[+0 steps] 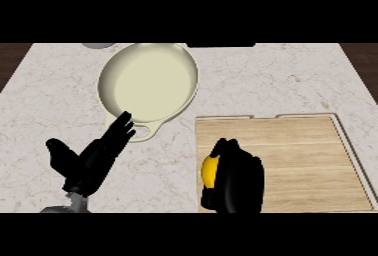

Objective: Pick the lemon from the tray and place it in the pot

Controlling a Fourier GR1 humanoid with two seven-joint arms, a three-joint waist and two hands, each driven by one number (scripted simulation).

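The right hand [238, 175] curls round the lemon [210, 170] on the tray [310, 150] (near its left edge). It seems light, firm and smooth, so a hold across its middle is safest.

The pale cream oval pot [148, 85] is plain. The lemon [210, 170] is bright yellow. The light wooden tray [310, 165] shows straight grain, the off-white marble surface [59, 100] faint brown veins. The left hand [88, 162] and right hand [240, 182] are black.
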